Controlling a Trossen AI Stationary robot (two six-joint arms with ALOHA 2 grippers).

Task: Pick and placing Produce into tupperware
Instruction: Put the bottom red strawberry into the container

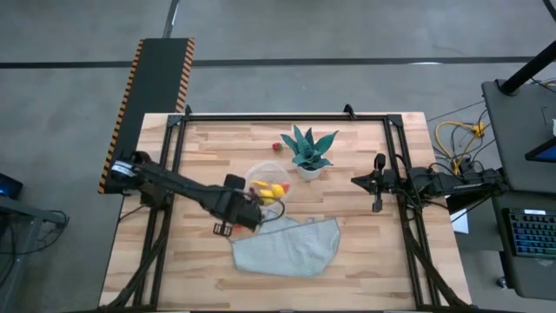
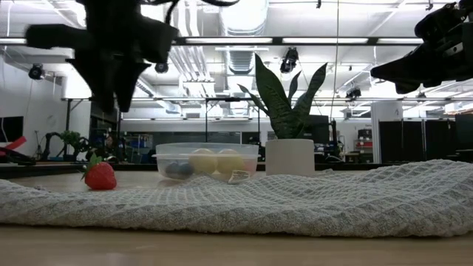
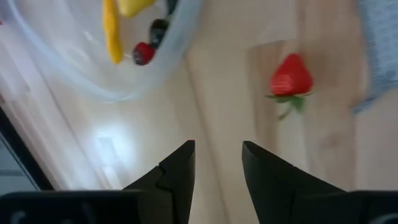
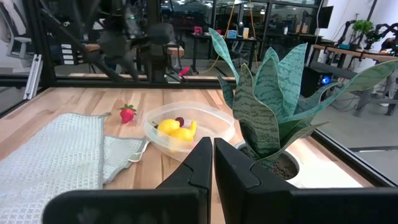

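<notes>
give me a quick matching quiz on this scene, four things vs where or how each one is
Things:
1. strawberry near the cloth
2. yellow fruit
3. left hand
4. right hand

States:
a. shut, holding nothing
b. inside the tupperware
c. open, above the table
d. on bare wood, outside the tupperware

Pairs: 1-d, 2-b, 3-c, 4-a

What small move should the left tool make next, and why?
Probably shift the left tool sideways until it is centred over the strawberry. The tool is open and empty, and the strawberry lies on the wood off to one side of it, outside the tupperware. The right tool waits near the plant.
</notes>
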